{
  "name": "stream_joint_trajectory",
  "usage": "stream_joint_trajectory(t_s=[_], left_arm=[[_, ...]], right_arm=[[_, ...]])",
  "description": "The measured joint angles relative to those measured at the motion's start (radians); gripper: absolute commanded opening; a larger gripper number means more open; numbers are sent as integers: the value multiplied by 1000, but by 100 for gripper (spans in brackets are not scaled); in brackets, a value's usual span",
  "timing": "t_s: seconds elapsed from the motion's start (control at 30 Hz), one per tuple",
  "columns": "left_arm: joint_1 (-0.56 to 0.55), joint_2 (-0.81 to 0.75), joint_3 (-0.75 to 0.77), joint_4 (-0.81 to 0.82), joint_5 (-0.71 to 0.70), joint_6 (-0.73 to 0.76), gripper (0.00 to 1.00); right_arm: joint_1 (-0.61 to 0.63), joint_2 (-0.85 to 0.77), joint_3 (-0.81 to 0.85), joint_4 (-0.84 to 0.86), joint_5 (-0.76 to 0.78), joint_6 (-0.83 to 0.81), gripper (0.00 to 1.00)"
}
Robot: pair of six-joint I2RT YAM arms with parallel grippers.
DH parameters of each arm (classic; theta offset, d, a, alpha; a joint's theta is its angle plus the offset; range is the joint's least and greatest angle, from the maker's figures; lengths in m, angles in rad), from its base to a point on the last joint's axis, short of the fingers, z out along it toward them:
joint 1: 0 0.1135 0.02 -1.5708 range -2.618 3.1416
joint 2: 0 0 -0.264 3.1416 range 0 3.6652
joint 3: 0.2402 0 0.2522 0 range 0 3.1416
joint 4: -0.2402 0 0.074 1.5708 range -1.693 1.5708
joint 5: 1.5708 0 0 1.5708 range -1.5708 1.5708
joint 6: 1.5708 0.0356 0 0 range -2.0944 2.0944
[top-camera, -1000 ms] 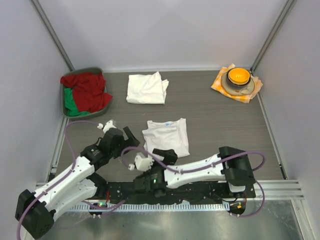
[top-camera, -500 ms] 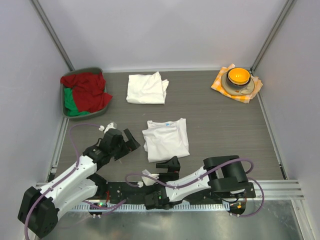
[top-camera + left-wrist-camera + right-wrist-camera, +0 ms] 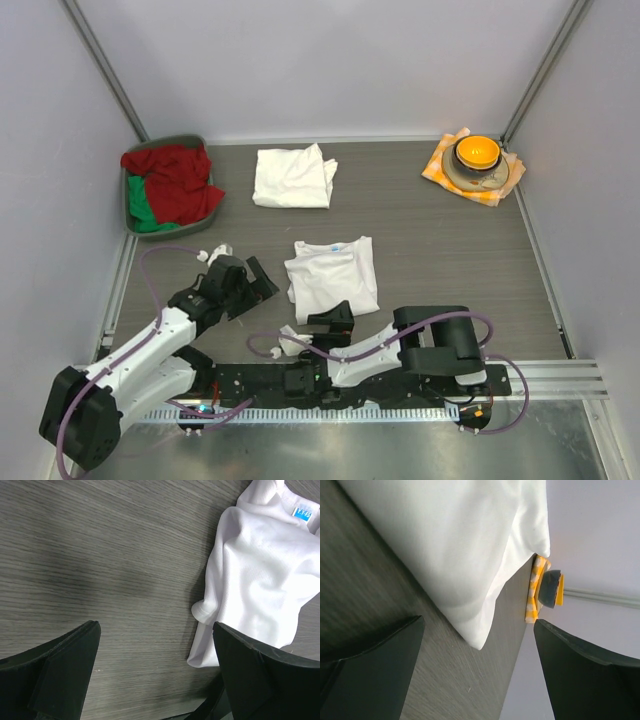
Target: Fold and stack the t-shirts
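Note:
Two white t-shirts lie folded on the dark table: one t-shirt [image 3: 293, 177] at the back, the other t-shirt [image 3: 333, 276] in the middle. My left gripper [image 3: 258, 281] stands open just left of the middle shirt. In the left wrist view that shirt [image 3: 265, 575] lies ahead and to the right, and the left gripper [image 3: 155, 627] has only bare table between its fingers. My right gripper [image 3: 331, 318] sits open at the shirt's near edge. In the right wrist view a folded corner of the shirt [image 3: 450, 540] points toward the gap of the right gripper [image 3: 479, 622], held by neither finger.
A grey tray [image 3: 131, 218] with red and green cloths stands at the back left. An orange bowl [image 3: 477, 152] sits on a checked cloth [image 3: 436, 168] at the back right, also visible as the bowl [image 3: 551, 587] in the right wrist view. Walls enclose the table.
The right arm has moved down, its gripper staying open close to the middle shirt's near edge. The left arm shifted only slightly. Both shirts lie unmoved.

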Motion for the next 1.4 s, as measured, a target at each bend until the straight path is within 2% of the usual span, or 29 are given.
stream_joint_trajectory(t_s=[0.17,0.27,0.37,0.4,0.47,0.5,0.57,0.6,0.63,0.87,1.03,1.17,1.4], left_arm=[[16,14,5,-2,2,18,100],[26,27,8,-1,5,22,100],[37,41,10,0,11,23,100],[41,45,10,1,13,23,100],[50,55,10,2,19,24,100],[55,62,10,2,26,24,100],[60,64,10,2,31,25,100],[62,64,10,2,35,26,100],[64,64,10,3,37,26,100],[71,63,10,2,50,40,100],[71,64,9,26,96,37,100],[71,58,-18,109,151,0,100],[71,-51,-156,293,226,-148,100]], right_arm=[[-75,-22,-14,92,-13,-48,98],[-116,-31,-16,141,-31,-82,92],[-152,-35,-16,189,-60,-116,78],[-159,-35,-16,201,-66,-126,67],[-175,-35,-16,229,-103,-143,52],[-181,-34,-17,246,-131,-151,38],[-188,-32,-18,258,-161,-163,21],[-194,-28,-18,273,-202,-161,3],[-196,-23,-18,280,-214,-166,1],[-198,-21,-18,288,-230,-179,1],[-211,-77,-24,267,-279,-161,1],[-229,-173,-13,222,-307,-130,1],[-253,-286,58,170,-320,-103,1]])
